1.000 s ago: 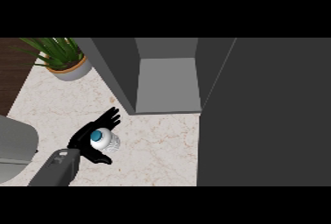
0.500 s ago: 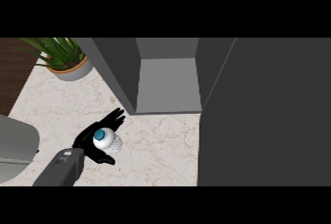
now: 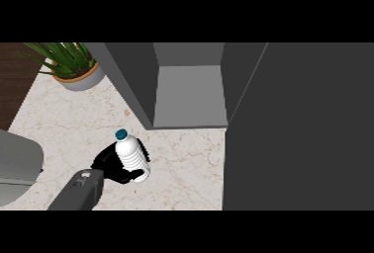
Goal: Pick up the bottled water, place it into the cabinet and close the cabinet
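Observation:
The bottled water (image 3: 132, 156), white with a teal cap (image 3: 121, 133), shows its side in the head view, cap pointing away from me. My left hand (image 3: 110, 167) is curled round its lower part, shut on it, above the marble counter (image 3: 182, 153). The grey cabinet (image 3: 188, 94) stands open just beyond and to the right of the bottle, with nothing inside its compartment. Its dark door (image 3: 300, 128) is swung out and fills the right side of the view. My right hand is out of sight.
A potted plant (image 3: 73, 66) stands at the counter's far left corner. A rounded grey object (image 3: 16, 165) sits at the left edge beside my forearm. The cabinet's side wall (image 3: 135, 84) rises right behind the bottle.
My left hand, open beside the bottle before, has curled round it. The bottle now shows its full side with the cap nearer the cabinet, and looks raised.

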### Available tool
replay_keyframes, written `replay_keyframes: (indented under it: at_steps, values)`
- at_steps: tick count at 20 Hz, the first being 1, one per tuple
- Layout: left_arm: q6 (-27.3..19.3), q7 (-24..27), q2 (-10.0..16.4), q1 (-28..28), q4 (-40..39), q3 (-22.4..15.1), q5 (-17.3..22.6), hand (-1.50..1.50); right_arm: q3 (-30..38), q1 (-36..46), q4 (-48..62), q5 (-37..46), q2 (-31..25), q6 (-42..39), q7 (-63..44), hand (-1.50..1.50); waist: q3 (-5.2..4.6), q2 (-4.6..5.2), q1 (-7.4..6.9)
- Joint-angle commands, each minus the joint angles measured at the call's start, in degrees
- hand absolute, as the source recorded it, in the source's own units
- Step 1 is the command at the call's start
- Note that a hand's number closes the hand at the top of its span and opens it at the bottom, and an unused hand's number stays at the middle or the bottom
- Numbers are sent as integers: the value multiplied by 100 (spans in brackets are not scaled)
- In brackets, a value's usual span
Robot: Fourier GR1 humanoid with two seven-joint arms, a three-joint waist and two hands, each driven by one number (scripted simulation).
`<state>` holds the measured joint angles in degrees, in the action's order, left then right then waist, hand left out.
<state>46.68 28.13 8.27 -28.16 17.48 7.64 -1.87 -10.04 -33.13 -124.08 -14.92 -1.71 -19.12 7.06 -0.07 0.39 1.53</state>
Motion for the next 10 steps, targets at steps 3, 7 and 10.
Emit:
replay_keyframes:
  at_steps: [3, 7, 10]
  values:
    - [807, 635, -120, 188, 200, -160, -25, 150, -53, 202, 87, 179, 77, 143, -47, -150, -3, -17, -85]
    - [-67, 800, -109, 567, 459, 233, 362, 150, 81, 84, -43, 11, 35, 178, -128, -150, 1, -42, -183]
    - [-997, 1045, -31, 758, 479, 1033, 1036, 150, 153, -146, 116, -65, -17, 27, 71, -150, 1, -44, -261]
